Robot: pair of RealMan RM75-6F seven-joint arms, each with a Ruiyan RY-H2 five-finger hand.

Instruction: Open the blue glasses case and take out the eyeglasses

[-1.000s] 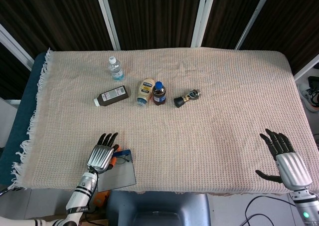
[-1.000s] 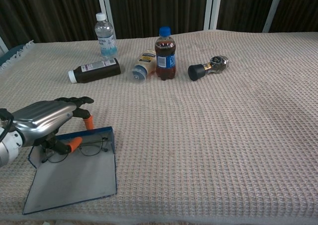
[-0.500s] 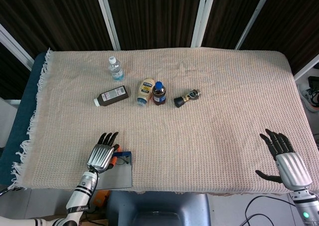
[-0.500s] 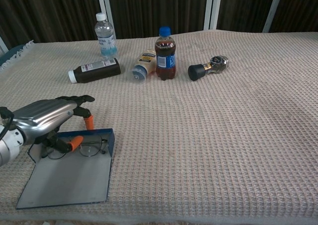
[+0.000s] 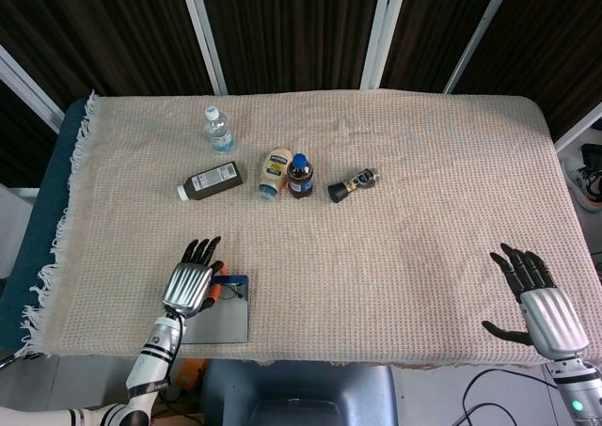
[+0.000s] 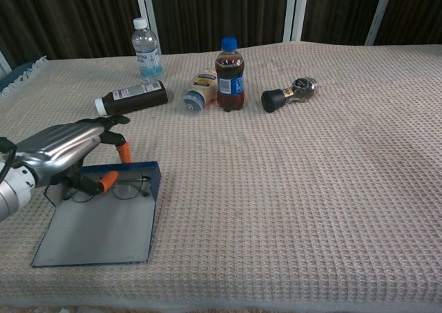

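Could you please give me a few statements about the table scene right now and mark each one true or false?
1. The blue glasses case lies open with its lid flat on the cloth. True.
2. The eyeglasses lie beside the water bottle. False: they sit inside the case.
3. The left hand is over the case. True.
4. The right hand holds the cola bottle. False: it is open near the table's edge, holding nothing.
5. The cola bottle lies on its side. False: it stands upright.
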